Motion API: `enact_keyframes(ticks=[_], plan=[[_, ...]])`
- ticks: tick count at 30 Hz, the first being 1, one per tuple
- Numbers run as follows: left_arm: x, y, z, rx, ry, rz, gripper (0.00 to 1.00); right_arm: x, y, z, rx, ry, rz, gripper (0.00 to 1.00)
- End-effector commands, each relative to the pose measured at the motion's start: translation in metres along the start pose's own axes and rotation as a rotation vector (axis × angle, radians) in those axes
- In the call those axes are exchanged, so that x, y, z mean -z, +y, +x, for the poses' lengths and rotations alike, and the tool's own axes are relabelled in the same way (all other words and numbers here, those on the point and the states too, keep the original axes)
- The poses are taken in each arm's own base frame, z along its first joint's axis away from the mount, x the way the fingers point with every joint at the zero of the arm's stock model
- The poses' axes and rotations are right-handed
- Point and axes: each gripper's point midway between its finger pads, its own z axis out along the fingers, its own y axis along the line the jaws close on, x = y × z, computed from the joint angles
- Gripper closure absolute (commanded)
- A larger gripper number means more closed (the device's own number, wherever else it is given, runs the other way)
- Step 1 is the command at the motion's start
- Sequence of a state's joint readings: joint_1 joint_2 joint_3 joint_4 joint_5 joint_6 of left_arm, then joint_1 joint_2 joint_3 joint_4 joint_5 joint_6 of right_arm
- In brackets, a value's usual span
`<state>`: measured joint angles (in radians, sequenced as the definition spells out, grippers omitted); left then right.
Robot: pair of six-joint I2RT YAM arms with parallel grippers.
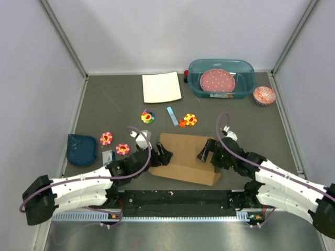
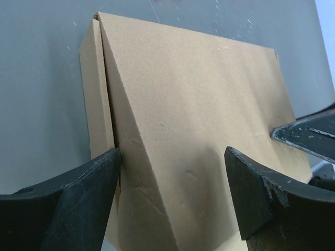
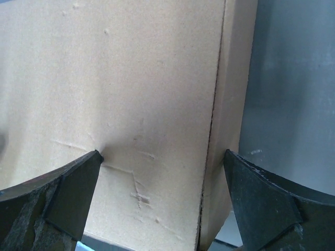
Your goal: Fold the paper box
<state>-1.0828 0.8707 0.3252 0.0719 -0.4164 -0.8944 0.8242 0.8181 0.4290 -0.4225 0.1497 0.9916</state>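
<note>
Where the grey bench [image 1: 251,125] nears its front edge, entry one: the paper box [image 1: 183,159], brown corrugated cardboard. It lies slightly askew between the two arms, its near edge just behind the dark strip [image 1: 178,198] along the bench front.

- Left edge of box: a narrow side flap folded along a crease, seen from the left wrist [image 2: 199,104].
- Right edge of box: a narrow strip set off from the top panel by a dark seam, seen from the right wrist [image 3: 131,78].
- Left end effector [image 1: 163,156]: at the box's left edge, jaws spread wide across the flap corner [image 2: 172,157], gripping nothing. One finger may touch the cardboard, but the view does not settle it.
- Right end effector [image 1: 205,151]: over the box's right part, jaws spread wide across the seam [image 3: 163,157], gripping nothing.

Room about the box:
- Right: grey bench surface runs to the side wall [image 1: 309,104].
- Behind: a band of bench, then flower toys [image 1: 148,116] and a blue strip [image 1: 172,115].
- Left: a dark blue dish [image 1: 82,149], near but apart.
- Far edge, well apart: a white sheet [image 1: 162,87], a teal tub [image 1: 246,68] holding a pink plate [image 1: 216,81], and a patterned cup [image 1: 264,95].
</note>
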Motion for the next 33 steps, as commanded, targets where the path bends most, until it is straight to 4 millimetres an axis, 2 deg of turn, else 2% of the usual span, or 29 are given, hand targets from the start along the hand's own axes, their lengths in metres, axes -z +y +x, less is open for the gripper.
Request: enact_keyframes(ticks=[1, 4, 5, 7, 8, 13, 18, 24, 33], plan=[[-0.013, 0.006, -0.013, -0.051, 0.035, -0.018, 0.14, -0.008, 0.037, -0.019, -0.017, 0.013, -0.123, 0.01], [-0.016, 0.007, -0.023, -0.058, 0.056, -0.045, 0.14, -0.01, 0.038, -0.034, 0.0, -0.006, -0.101, 0.01], [-0.016, -0.001, -0.03, -0.058, 0.044, -0.03, 0.14, -0.007, 0.042, -0.04, 0.002, -0.019, -0.108, 0.01], [-0.012, 0.006, -0.027, -0.083, 0.073, -0.062, 0.14, -0.006, 0.04, -0.042, 0.015, -0.019, -0.095, 0.01], [-0.01, 0.002, -0.033, -0.084, 0.065, -0.054, 0.13, -0.005, 0.041, -0.045, 0.02, -0.023, -0.094, 0.01], [0.002, 0.006, -0.035, -0.106, 0.117, -0.085, 0.1, -0.01, 0.035, -0.04, 0.027, 0.031, -0.073, 0.01], [0.013, 0.01, -0.029, -0.102, 0.173, -0.082, 0.09, -0.011, 0.033, -0.037, 0.014, 0.056, -0.078, 0.01], [0.017, 0.006, -0.025, -0.1, 0.209, -0.051, 0.14, -0.012, 0.034, -0.038, 0.009, 0.059, -0.08, 0.01], [0.014, -0.005, -0.004, -0.067, 0.302, 0.032, 0.32, -0.014, 0.035, -0.037, -0.006, 0.065, -0.09, 0.01]])
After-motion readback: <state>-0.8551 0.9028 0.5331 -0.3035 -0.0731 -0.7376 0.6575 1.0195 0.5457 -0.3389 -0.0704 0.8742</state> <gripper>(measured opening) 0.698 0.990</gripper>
